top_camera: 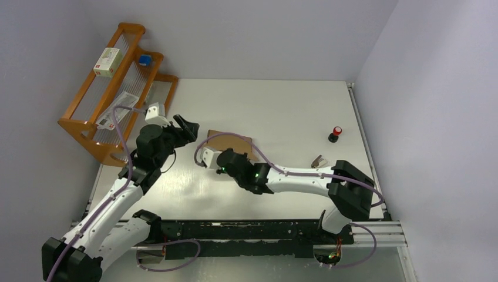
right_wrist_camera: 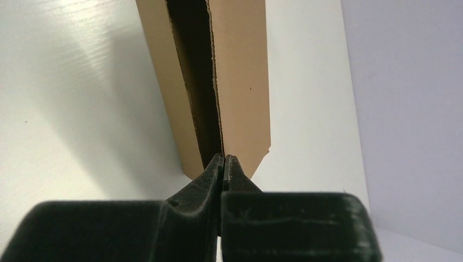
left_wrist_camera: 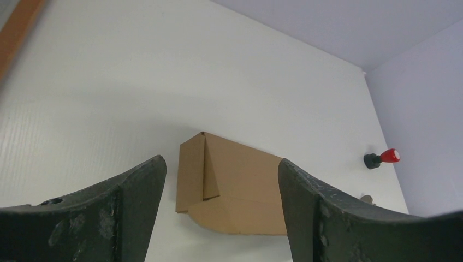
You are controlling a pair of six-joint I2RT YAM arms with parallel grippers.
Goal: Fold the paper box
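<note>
Two robot arms are being shown reaching over a white table (top_camera: 282, 106) toward one piece of brown cardboard. At the far left rear, a small white box (top_camera: 110, 61) is being carried on an orange wooden rack (top_camera: 132, 28), well apart from the work.

Next, the left gripper (left_wrist_camera: 221, 162) is being held just left of the cardboard, clear of it. Its jaws are standing wide apart with nothing between them.

At the table's middle, the paper box (top_camera: 232, 141) is being seen lying on the surface, partly formed. In the left wrist view one side panel is being shown upright with a flap turned in against it, and a rounded flap is lying out toward the camera.

From the right, the right gripper (right_wrist_camera: 224, 159) is being pressed to the box's near edge with its jaws drawn together. Whether a thin wall of cardboard is being pinched between them cannot be told. In that wrist view a dark open slot is being shown between two cardboard walls.

Further right, a red-topped knob (top_camera: 335, 133) is standing alone.

The folding is being judged as roughly midway. Walls are raised, but closing the gap and tucking the loose flap are not yet done.
</note>
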